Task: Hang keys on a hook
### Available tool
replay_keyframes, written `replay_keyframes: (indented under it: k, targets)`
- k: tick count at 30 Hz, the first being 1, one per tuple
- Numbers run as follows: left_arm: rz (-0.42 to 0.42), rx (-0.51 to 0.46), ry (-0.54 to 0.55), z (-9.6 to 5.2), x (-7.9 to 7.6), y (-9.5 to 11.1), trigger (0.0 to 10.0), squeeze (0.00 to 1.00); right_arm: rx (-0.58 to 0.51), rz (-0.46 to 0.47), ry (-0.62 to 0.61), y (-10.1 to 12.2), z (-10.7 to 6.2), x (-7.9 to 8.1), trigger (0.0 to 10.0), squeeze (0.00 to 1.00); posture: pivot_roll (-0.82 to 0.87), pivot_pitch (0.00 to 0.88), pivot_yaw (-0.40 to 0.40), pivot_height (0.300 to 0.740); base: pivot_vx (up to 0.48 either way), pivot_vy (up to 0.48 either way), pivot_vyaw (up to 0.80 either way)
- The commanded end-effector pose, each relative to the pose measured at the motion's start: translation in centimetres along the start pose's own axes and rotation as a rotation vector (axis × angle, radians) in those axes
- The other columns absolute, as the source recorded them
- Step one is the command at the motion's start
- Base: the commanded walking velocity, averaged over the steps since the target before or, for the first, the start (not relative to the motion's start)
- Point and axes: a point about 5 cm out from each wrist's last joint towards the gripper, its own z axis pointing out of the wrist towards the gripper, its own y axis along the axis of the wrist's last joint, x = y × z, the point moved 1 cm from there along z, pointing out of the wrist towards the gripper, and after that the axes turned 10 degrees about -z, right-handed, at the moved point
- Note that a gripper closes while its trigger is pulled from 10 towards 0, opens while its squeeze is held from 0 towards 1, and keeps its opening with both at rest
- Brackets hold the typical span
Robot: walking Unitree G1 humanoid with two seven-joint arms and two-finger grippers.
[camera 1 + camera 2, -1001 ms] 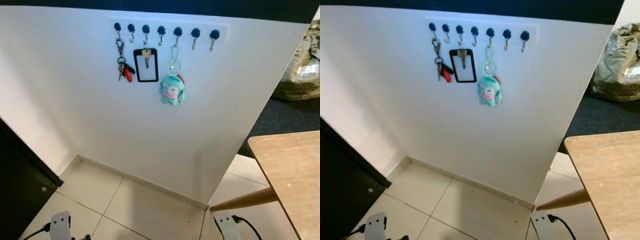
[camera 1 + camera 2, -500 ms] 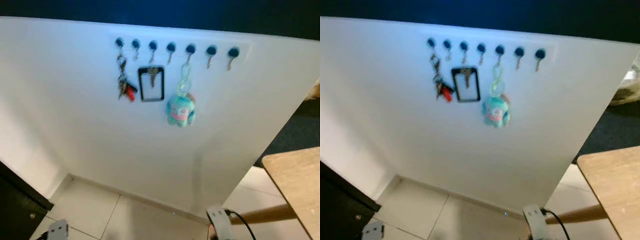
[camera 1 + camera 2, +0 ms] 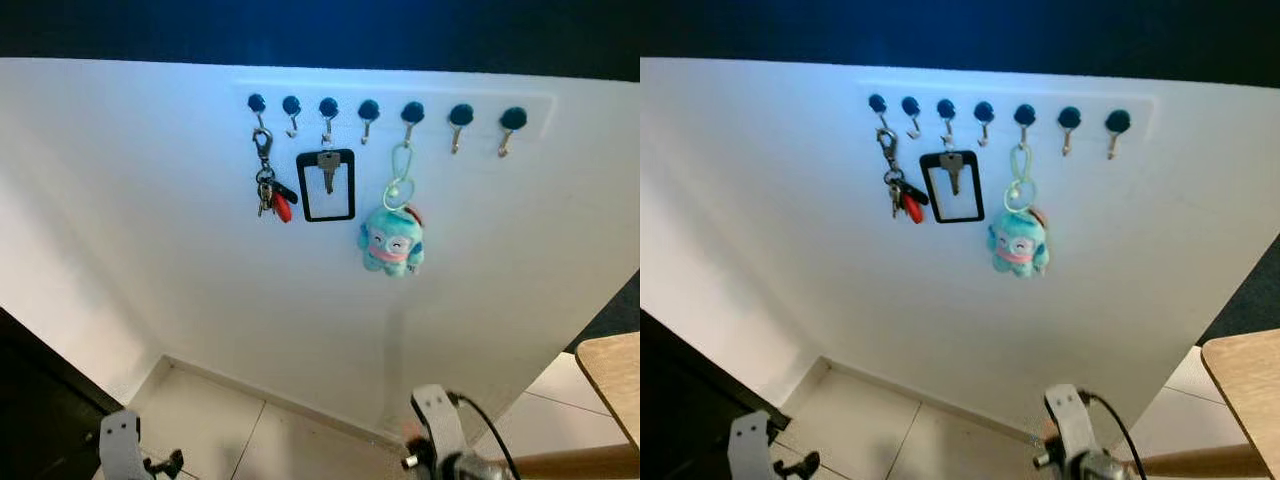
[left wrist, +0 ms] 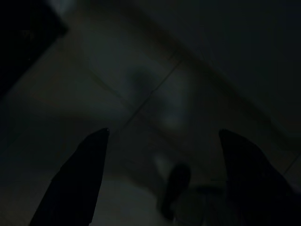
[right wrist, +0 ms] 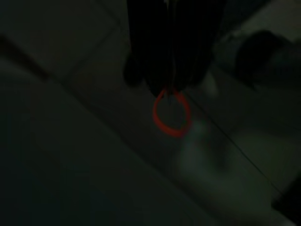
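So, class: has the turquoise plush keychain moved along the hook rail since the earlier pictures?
No. The turquoise plush keychain hangs from the same fifth blue-knobbed hook, beside the black card holder; the camera shifted.

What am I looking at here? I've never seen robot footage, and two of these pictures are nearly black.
The two bright pictures come from a camera on a walking robot's head, facing a white wall with a row of hooks. A key bunch, a key in a black frame and a blue plush charm hang there; four hooks are free. The silver pieces at the bottom are its left arm and right arm, held low.

The dark pictures come from wrist cameras looking along each claw. The left claw is open over the floor tiles. The right claw is shut on a red ring, probably part of the keys to hang.
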Motion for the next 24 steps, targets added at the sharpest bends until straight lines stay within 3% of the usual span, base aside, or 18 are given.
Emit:
replay_keyframes:
  k: [1, 2, 5, 9, 10, 14, 15, 16, 19, 20, 24]
  targets:
    - [0.025, -0.088, -0.038, -0.2, 0.5, 2.7, 10.0, 0.0, -0.084, 0.005, 0.023, 1.5, 0.0, -0.6, 10.0, 0.0, -0.11, 0.038, 0.093, 0.74, 0.0, 0.0, 0.0]
    - [0.03, -0.148, -0.105, -0.3, 0.2, 4.6, 10.0, 0.0, -0.162, -0.005, 0.063, 3.2, 0.0, -1.0, 10.0, 0.0, -0.11, 0.044, 0.087, 0.74, 0.0, 0.0, 0.0]
    - [0.034, -0.17, -0.145, -0.3, 0.0, 5.4, 10.0, 0.0, -0.198, -0.011, 0.094, 4.0, 0.0, -1.2, 10.0, 0.0, -0.11, 0.044, 0.087, 0.74, 0.0, 0.0, 0.0]
    - [0.111, -0.223, -0.412, -1.3, -1.1, 8.3, 10.0, 0.0, -0.367, -0.073, 0.291, 7.6, -0.5, -1.0, 10.0, 0.0, -0.11, 0.048, 0.088, 0.74, 0.0, 0.0, 0.0]
    - [0.111, -0.223, -0.412, -1.3, -1.1, 8.3, 10.0, 0.0, -0.367, -0.073, 0.291, 7.6, -0.5, -1.0, 10.0, 0.0, -0.11, 0.048, 0.088, 0.74, 0.0, 0.0, 0.0]
    - [0.157, -0.268, -0.665, -2.6, -2.3, 10.9, 10.0, 0.0, -0.482, -0.144, 0.45, 10.0, -1.6, -0.6, 10.0, 0.0, -0.1, 0.049, 0.086, 0.74, 0.0, 0.0, 0.0]
    - [0.157, -0.268, -0.665, -2.6, -2.3, 10.9, 10.0, 0.0, -0.482, -0.144, 0.45, 10.0, -1.6, -0.6, 10.0, 0.0, -0.1, 0.049, 0.086, 0.74, 0.0, 0.0, 0.0]
    - [0.186, -0.264, -0.802, -3.5, -3.0, 11.7, 10.0, 0.0, -0.535, -0.177, 0.54, 11.0, -2.5, -0.2, 10.0, 0.0, -0.1, 0.049, 0.085, 0.74, 0.0, 0.0, 0.0]
    - [0.213, -0.247, -0.88, -4.0, -3.4, 12.0, 10.0, 0.0, -0.563, -0.198, 0.594, 11.7, -3.2, 0.1, 10.0, 0.0, -0.1, 0.049, 0.085, 0.74, 0.0, 0.0, 0.0]
    - [0.255, -0.216, -0.928, -4.3, -3.9, 11.8, 10.0, 0.0, -0.601, -0.226, 0.632, 12.6, -4.1, 0.3, 10.0, 0.0, -0.11, 0.053, 0.077, 0.74, 0.0, 0.0, 0.0]
    - [0.313, -0.181, -0.988, -4.5, -4.7, 11.6, 10.0, 0.0, -0.639, -0.273, 0.682, 13.5, -5.2, 0.7, 10.0, 0.0, -0.11, 0.053, 0.077, 0.74, 0.0, 0.0, 0.0]
